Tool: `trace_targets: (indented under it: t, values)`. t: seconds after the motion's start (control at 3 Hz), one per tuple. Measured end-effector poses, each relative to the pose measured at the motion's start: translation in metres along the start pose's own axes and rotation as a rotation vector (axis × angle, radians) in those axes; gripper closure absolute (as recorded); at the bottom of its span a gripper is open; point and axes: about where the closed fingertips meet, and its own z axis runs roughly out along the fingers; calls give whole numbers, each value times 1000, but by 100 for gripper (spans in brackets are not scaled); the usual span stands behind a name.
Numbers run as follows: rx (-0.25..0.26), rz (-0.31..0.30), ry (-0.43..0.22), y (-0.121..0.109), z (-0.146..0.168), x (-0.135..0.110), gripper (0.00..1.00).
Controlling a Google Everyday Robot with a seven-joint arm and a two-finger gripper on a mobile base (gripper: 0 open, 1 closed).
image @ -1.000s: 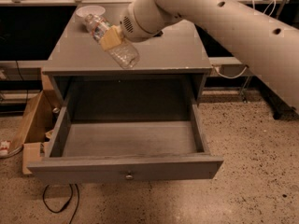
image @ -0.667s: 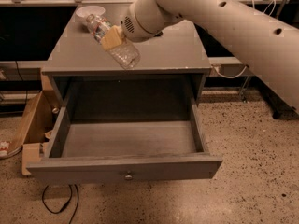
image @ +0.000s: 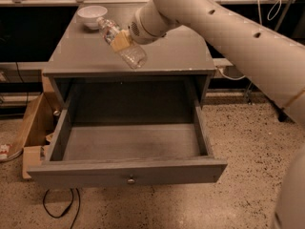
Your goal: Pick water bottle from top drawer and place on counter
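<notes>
Worktop (image: 181, 51): flat grey matte rectangular top of a grey cabinet.

- Item 1: white bowl (image: 92, 16), upright, standing on the far left corner.
- Item 2: end effector (image: 120, 39), over the middle of the worktop, clasping the water bottle (image: 132, 56). The bottle is tilted with its cap toward the bowl. Contact between its base and the surface cannot be determined.

Floor (image: 238, 185): speckled, carries the cabinet.

- Item 3: cardboard box (image: 33, 128), just beside the cabinet's left side.
- Item 4: black cable (image: 59, 209), looped on the floor near the front left.
</notes>
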Motion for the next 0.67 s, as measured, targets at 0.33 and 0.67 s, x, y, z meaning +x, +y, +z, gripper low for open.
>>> trace_targets:
  t: [0.33,0.67]
  values:
    - [40,20,-6,-49,36,-13,100]
    - [93,53,-35,-88,55,-28,100]
